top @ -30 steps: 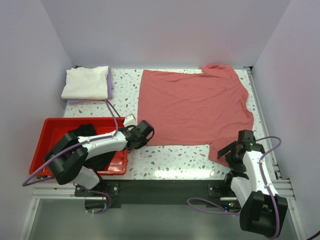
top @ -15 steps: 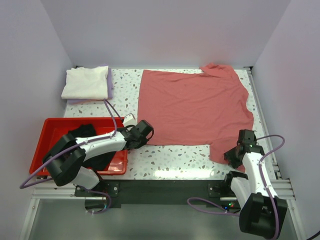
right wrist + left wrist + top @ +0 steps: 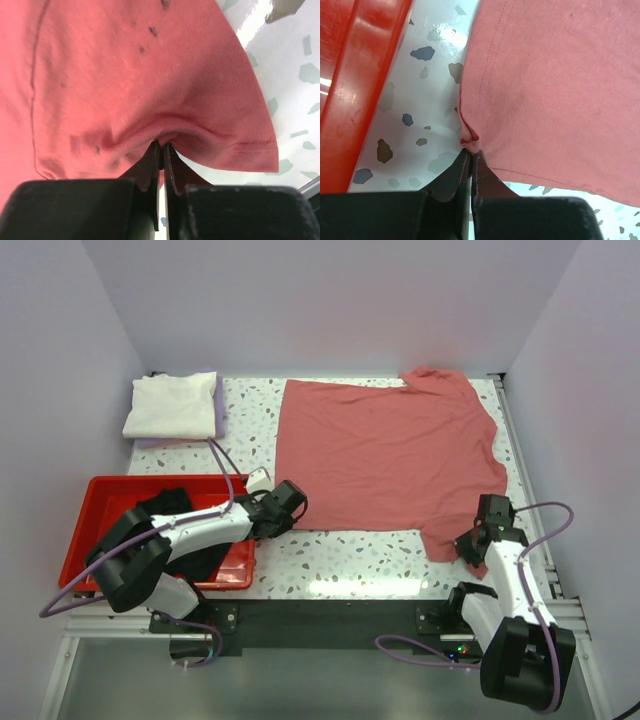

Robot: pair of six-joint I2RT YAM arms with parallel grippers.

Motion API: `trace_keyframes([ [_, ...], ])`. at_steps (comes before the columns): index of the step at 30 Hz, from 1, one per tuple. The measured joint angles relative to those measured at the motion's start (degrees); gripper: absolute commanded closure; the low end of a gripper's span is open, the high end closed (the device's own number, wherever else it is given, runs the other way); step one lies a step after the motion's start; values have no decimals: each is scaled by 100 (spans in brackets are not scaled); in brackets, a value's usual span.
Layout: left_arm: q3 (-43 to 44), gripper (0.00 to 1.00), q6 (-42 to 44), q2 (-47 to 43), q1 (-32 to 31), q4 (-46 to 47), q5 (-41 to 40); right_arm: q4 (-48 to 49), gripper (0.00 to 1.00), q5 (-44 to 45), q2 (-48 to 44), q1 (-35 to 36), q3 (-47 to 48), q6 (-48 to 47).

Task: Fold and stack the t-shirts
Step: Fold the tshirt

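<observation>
Pale walls (image 3: 330,300) are enclosing a speckled table (image 3: 350,558) on three sides, leaving only the 6 o'clock edge open, where the arms are standing. A salmon t-shirt (image 3: 390,455) is lying flat across the table from the middle out toward 3 o'clock. Its far edge is running close along the back wall, and its right side is coming near the table's edge by the right wall, so little room is showing there.

The left fingers (image 3: 468,159) are pressing together on the hem at the shirt's 7 o'clock corner, puckering the cloth into a small fold just beside the red tray (image 3: 90,530). The right fingers (image 3: 157,152) are clamping a ridge of the sleeve at the shirt's 5 o'clock corner, near its stitched hem.

Bare table is showing as a strip along 6 o'clock below the shirt's near edge, and as a band at 9 o'clock between the shirt's left edge and the other things. At 10 o'clock a folded cream-white shirt (image 3: 172,405) is resting on a lavender shirt (image 3: 219,408), whose edge is peeking out. At 8 o'clock the tray is holding a black shirt (image 3: 170,502), partly hidden by the left arm.
</observation>
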Motion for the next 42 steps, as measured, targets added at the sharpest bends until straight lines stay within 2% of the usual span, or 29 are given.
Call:
trace_keyframes([
  [3, 28, 100, 17, 0, 0, -37, 0, 83, 100, 26, -201, 2, -9, -101],
  [7, 52, 100, 59, -11, 0, -63, 2, 22, 100, 173, -931, 2, 61, -302],
  [16, 63, 100, 87, -472, -229, -363, -17, -643, 100, 555, -2061, 2, 1115, -511],
  [25, 26, 100, -260, -1270, -505, -791, -92, -1606, 100, 835, -2291, 229, 1921, -560],
  [30, -9, 100, -380, -1519, -612, -973, -101, -1867, 100, 855, -2424, 345, 2002, -566],
  [36, -11, 100, -457, -1617, -636, -1084, -243, -1808, 100, 813, -2378, 369, 2002, -782],
  [42, 9, 100, -389, -1276, -501, -1008, -236, -1530, 100, 693, -2024, 374, 2000, -953],
])
